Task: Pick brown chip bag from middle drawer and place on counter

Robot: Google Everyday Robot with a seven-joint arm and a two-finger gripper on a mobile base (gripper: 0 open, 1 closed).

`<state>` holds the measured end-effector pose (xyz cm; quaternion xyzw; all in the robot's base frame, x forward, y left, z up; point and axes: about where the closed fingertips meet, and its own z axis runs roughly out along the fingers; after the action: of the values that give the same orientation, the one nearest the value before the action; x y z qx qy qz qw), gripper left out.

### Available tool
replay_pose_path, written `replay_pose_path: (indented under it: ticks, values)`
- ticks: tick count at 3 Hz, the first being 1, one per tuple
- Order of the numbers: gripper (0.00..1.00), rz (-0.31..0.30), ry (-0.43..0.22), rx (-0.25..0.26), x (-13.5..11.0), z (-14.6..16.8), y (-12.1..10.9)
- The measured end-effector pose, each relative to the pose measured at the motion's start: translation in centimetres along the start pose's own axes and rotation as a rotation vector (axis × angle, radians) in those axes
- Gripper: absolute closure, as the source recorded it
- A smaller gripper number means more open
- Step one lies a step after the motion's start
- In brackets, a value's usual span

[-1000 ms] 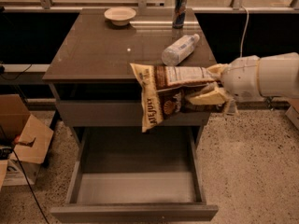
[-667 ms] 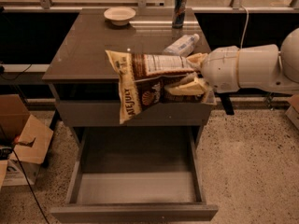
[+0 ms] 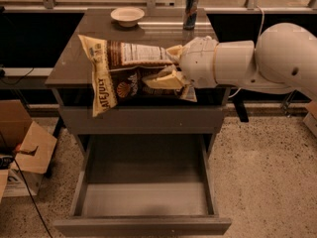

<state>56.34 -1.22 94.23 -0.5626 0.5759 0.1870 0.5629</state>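
Observation:
My gripper reaches in from the right and is shut on the brown chip bag. The bag hangs in the air over the front part of the counter, lying sideways with its cream "LATE JULY" edge strip at the left and its white label panel facing up. The middle drawer stands pulled open below, its grey floor bare. My white arm covers the right part of the counter.
A white bowl and a dark can stand at the back of the counter. A cardboard box and a black cable lie on the floor at the left. A railing runs behind the cabinet.
My gripper has carried the chip bag to the left and a little up, from the counter's right front edge to over its middle. The clear bottle on the counter is now hidden behind the arm.

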Motion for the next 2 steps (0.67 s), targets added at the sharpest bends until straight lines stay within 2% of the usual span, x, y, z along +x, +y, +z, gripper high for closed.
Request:
replay_pose_path:
  ticks: [2]
  values:
    - [1.0, 0.033, 0.026, 0.06, -0.8, 6.9, -3.3]
